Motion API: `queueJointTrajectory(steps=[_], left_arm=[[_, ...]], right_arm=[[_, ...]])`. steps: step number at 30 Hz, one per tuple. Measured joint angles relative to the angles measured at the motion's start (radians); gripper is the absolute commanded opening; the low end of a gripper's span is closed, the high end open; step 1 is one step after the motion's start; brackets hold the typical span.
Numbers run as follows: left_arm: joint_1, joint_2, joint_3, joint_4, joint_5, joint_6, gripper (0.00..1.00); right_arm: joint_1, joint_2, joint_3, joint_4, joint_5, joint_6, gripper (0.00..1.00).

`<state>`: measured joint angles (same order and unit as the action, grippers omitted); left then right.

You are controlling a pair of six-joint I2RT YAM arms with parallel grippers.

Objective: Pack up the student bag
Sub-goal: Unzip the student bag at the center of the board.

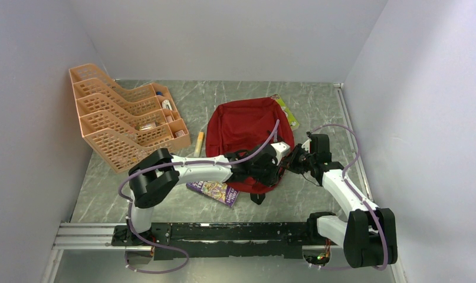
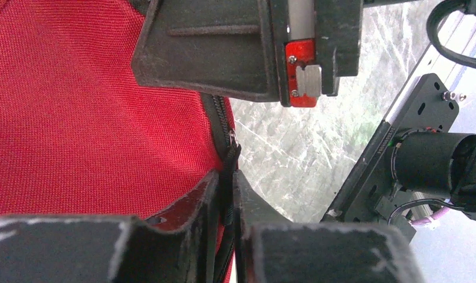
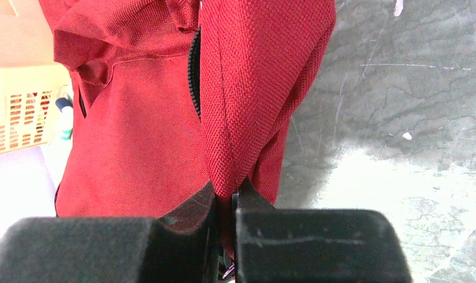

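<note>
Red student bag (image 1: 247,127) flat on marbled surface (image 1: 105,188), left hand (image 2: 228,200) clamped on its black zipper pull (image 2: 229,168), right hand (image 3: 225,200) pinched tight – on a fold of bag fabric.

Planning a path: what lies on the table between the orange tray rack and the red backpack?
A small yellow tube lies there, nearer the backpack than the tray rack; the top view shows it.

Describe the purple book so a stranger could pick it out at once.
Start at the large red fabric backpack in the middle of the grey marbled table. Off its near-left corner, below the left arm, lies a flat purple book with a printed cover. No other book there is purple.
</note>
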<state>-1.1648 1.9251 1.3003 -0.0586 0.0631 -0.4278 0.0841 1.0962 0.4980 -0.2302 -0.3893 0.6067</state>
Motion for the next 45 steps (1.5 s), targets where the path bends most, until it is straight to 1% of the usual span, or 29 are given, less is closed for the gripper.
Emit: queueJointTrajectory(steps=[2, 3, 9, 19, 25, 28, 33, 41, 45], left_arm=[[0.0, 0.001, 0.0, -0.001, -0.003, 0.003, 0.06], [0.0, 0.001, 0.0, -0.002, -0.005, 0.005, 0.05], [0.0, -0.002, 0.015, -0.024, -0.01, 0.005, 0.05], [0.002, -0.059, 0.056, -0.093, -0.013, 0.02, 0.05], [-0.001, -0.06, 0.105, -0.186, -0.007, 0.048, 0.05], [-0.001, -0.06, 0.153, -0.262, -0.007, 0.074, 0.05], [-0.001, -0.056, 0.212, -0.343, -0.006, 0.106, 0.05], [-0.001, -0.06, 0.198, -0.395, 0.004, 0.119, 0.05], [-0.001, -0.103, 0.168, -0.436, -0.006, 0.122, 0.05]], right_arm=[[0.0, 0.0, 0.0, -0.001, 0.0, -0.002, 0.0], [0.0, 0.0, 0.0, -0.001, 0.002, -0.002, 0.0], [0.0, -0.022, 0.0, -0.016, 0.028, -0.005, 0.0], [0.002, -0.069, 0.007, -0.064, 0.097, -0.01, 0.0], [0.002, -0.069, 0.013, -0.067, 0.134, -0.018, 0.0], [0.002, -0.069, 0.013, -0.067, 0.138, -0.019, 0.0], [0.002, -0.069, 0.013, -0.067, 0.145, -0.02, 0.0], [0.004, -0.075, 0.024, -0.076, 0.182, 0.009, 0.0], [0.007, -0.074, 0.05, -0.076, 0.222, 0.021, 0.0]])
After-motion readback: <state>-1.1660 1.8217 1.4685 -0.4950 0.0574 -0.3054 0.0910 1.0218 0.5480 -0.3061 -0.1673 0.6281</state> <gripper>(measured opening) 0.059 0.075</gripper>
